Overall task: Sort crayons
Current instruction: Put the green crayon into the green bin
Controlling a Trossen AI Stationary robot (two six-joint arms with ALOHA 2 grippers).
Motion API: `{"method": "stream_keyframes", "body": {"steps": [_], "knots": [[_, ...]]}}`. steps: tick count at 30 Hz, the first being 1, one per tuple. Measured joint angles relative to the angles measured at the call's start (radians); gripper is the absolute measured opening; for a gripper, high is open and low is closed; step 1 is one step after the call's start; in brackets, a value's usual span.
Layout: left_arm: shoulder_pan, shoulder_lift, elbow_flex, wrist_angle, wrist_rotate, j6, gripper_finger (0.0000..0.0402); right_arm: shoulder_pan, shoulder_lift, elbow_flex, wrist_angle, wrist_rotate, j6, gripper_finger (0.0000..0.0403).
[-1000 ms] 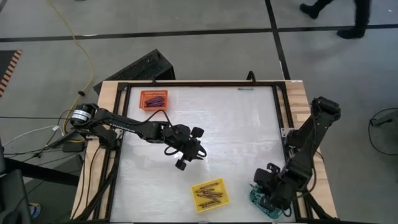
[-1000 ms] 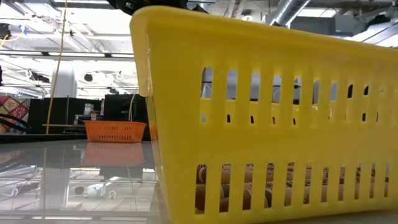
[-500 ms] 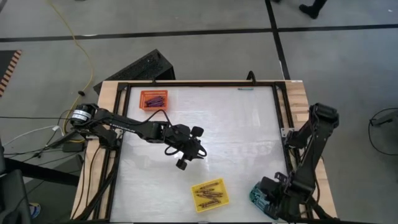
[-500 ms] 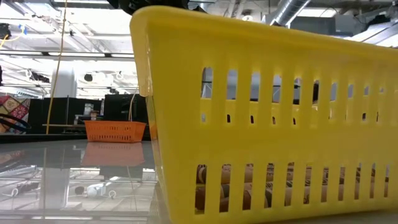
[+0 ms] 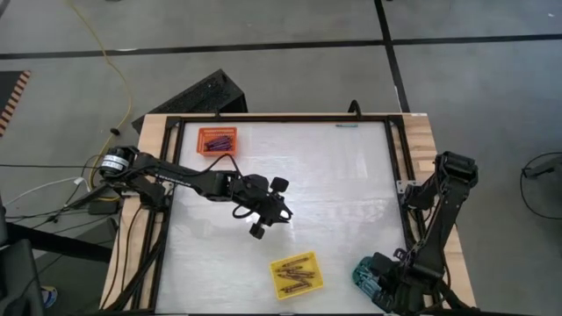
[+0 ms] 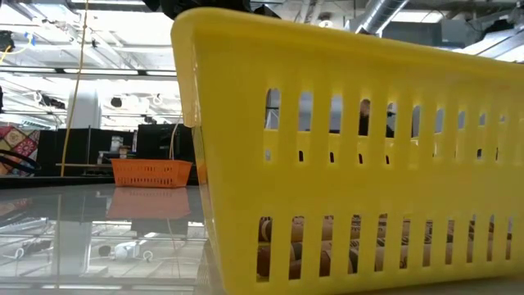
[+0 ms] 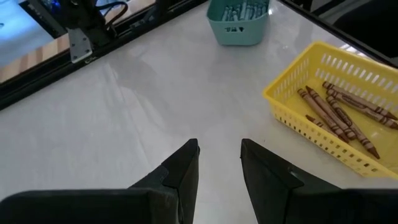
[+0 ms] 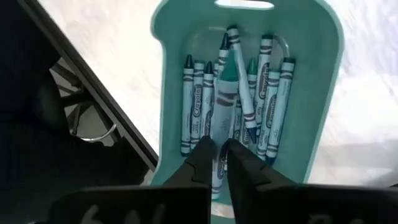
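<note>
Grippers first: the right gripper [image 8: 217, 149] hangs right over the teal tray [image 8: 323, 74] at the table's near right corner, fingers nearly closed on a teal crayon, while the left gripper [image 7: 217, 155] hovers slightly open and empty over mid-table. Sorting looks nearly done: one loose teal crayon shows near the table's far edge, with teal crayons [image 8: 261, 81] in the teal tray, brown crayons [image 7: 339, 115] in the yellow tray [image 7: 298, 112], more in the orange tray [image 5: 217, 140]. Both wrist views show the teal tray's contents, hidden by the arm from above.

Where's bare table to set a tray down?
Free: the wide patch between the orange tray and the right frame rail, above the yellow tray. Crowded: mid-table under the left gripper, and the near-right corner, where the right gripper hangs over the teal tray.
</note>
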Motion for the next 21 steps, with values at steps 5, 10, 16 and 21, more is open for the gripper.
{"method": "stream_keyframes", "body": {"steps": [5, 10, 16, 21], "knots": [[0.000, 0.000, 0.000, -0.002, 0.000, 0.005, 0.0110, -0.015, -0.004, 0.000, -0.023, -0.019, 0.012, 0.0074], [0.000, 0.000, 0.000, -0.003, 0.001, 0.026, 0.0110, -0.037, -0.011, 0.000, -0.031, -0.051, -0.020, 0.0102], [0.000, 0.000, 0.000, -0.004, 0.001, 0.055, 0.0110, -0.084, -0.064, 0.000, -0.129, 0.010, -0.091, 0.0111], [0.000, 0.000, 0.000, -0.004, 0.002, 0.068, 0.0110, -0.158, -0.116, 0.000, -0.261, 0.128, -0.256, 0.0111]]}}
